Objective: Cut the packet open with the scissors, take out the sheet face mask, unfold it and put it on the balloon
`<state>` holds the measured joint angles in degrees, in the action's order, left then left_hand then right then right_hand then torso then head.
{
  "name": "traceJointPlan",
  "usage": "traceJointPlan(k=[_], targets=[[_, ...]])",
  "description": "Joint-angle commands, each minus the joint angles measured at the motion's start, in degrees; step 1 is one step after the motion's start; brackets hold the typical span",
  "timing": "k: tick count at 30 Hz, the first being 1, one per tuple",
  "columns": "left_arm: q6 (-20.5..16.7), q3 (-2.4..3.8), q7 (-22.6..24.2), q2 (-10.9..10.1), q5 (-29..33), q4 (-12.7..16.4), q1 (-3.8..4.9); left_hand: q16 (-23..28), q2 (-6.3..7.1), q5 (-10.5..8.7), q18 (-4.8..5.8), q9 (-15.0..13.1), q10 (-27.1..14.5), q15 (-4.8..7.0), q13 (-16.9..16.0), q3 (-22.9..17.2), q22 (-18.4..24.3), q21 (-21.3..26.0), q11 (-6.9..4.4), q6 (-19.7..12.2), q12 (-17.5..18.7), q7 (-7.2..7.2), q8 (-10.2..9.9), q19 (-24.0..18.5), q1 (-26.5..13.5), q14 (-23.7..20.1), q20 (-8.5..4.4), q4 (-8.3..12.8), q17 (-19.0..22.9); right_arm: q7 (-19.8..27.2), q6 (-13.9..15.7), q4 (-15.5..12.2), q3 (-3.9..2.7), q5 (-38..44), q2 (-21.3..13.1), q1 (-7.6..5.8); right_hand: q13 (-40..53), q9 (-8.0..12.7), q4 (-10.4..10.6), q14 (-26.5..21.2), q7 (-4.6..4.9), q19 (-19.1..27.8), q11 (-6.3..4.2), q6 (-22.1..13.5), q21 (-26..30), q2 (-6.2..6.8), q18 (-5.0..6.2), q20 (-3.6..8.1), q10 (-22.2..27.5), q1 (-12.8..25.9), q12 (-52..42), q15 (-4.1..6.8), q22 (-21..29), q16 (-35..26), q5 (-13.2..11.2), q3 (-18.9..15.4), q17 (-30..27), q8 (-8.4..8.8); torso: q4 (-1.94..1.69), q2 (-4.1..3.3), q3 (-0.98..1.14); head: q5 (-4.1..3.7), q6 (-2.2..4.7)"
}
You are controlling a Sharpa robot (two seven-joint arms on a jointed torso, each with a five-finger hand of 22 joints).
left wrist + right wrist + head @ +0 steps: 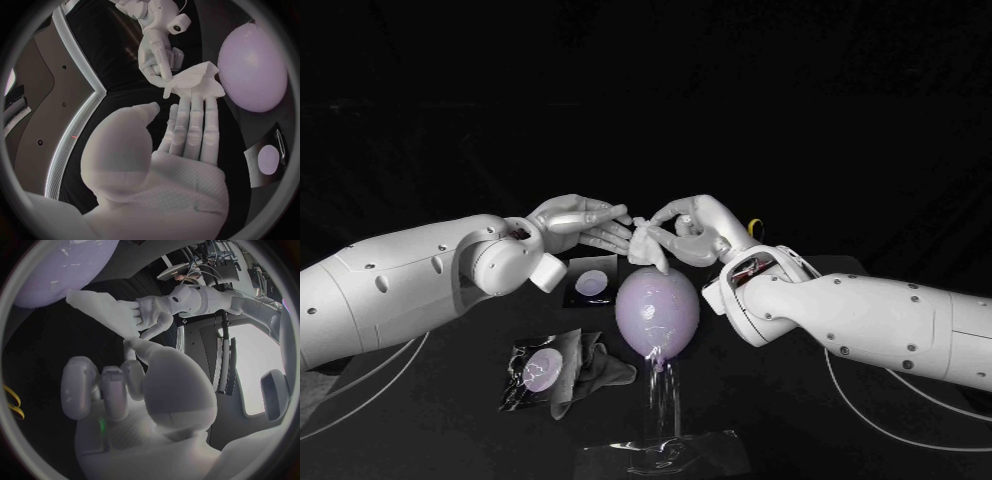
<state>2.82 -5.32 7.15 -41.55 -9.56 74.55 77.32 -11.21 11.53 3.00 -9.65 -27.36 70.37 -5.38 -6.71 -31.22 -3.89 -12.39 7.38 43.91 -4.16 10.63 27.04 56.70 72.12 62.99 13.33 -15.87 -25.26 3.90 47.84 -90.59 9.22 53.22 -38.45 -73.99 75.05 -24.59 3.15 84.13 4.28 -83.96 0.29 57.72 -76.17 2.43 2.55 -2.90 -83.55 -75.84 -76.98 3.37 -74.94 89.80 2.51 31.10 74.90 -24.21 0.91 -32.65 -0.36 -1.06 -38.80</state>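
Above the pale purple balloon (656, 310), both hands meet around the folded white sheet mask (651, 246). My right hand (687, 222) pinches one edge of it; in the left wrist view the right hand (156, 50) grips the sheet mask (194, 82) between thumb and finger. My left hand (581, 224) has its fingers (190, 125) stretched out flat under the mask, with the thumb apart. In the right wrist view the sheet mask (103, 310) lies between my right hand (125, 385) and the left hand (159, 307). The cut packet (545, 368) lies on the table at front left.
The balloon (253, 67) stands on a clear stand (661, 405) with crumpled clear film at its foot. A dark card with a pale oval (593, 281) lies behind the balloon's left side. Yellow scissor handles (754, 228) peek out behind my right wrist.
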Motion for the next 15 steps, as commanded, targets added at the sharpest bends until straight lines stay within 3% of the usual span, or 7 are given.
traceJointPlan(k=[1, 6, 15], targets=[[2.52, 0.07, 3.03, 0.21, 0.61, 0.44, 0.08, -0.33, 1.19, -0.24, -0.91, 1.13, -0.7, -0.03, -0.06, 1.74, -0.01, 0.25, 0.16, 0.71, -0.07, 0.37, -1.3, 0.11, 0.61, -0.51, 0.41, 0.01, -0.29, 0.44, -0.39, 0.08, -0.03, 0.55, 0.26, -0.04, 6.45, -4.41, -0.29, 5.87, -0.43, -0.53, -0.68, -0.15, 0.03, 0.32, 0.28, 0.33, -0.65, 0.47, 0.2, 0.37, -11.31, 0.2, 0.28, 0.57, 15.1, -2.72, 0.05, 0.03, 0.01, 0.0, 0.08], [2.78, 0.06, 3.36, 0.32, 0.66, 0.74, 0.08, -0.8, 1.92, -0.23, -0.91, 2.3, -0.95, -0.12, -0.26, 4.61, -0.02, 0.57, 0.31, 2.07, -0.51, 0.55, -2.49, 0.3, 0.64, -0.78, 0.41, -0.53, -0.69, 0.26, -0.57, 0.17, -0.03, 0.68, 0.57, -0.04, 6.5, -4.46, -0.34, 5.87, -0.43, -0.52, -0.69, -0.18, 0.05, 0.38, 0.28, 0.33, -0.69, 0.48, 0.12, 0.37, -11.31, 0.2, 0.28, 0.6, 15.1, -2.77, 0.03, -0.01, 0.04, -0.03, 0.04], [1.68, 0.06, 2.03, 0.52, -0.17, 0.74, 0.09, -1.44, 1.36, -0.23, -0.93, 3.43, -0.95, -0.11, -0.53, 6.96, -0.06, 0.86, 0.42, 3.66, -1.09, 0.86, -3.59, 0.66, 1.47, -0.86, 0.35, -0.55, -1.17, 0.32, -0.46, -0.08, -0.03, 0.81, 0.61, -0.04, 6.5, -4.46, -0.34, 5.87, -0.43, -0.52, -0.69, -0.18, 0.05, 0.38, 0.28, 0.33, -0.69, 0.48, 0.12, 0.37, -11.31, 0.2, 0.28, 0.6, 15.1, -2.77, 0.07, 0.01, 0.03, -0.06, -0.02]])
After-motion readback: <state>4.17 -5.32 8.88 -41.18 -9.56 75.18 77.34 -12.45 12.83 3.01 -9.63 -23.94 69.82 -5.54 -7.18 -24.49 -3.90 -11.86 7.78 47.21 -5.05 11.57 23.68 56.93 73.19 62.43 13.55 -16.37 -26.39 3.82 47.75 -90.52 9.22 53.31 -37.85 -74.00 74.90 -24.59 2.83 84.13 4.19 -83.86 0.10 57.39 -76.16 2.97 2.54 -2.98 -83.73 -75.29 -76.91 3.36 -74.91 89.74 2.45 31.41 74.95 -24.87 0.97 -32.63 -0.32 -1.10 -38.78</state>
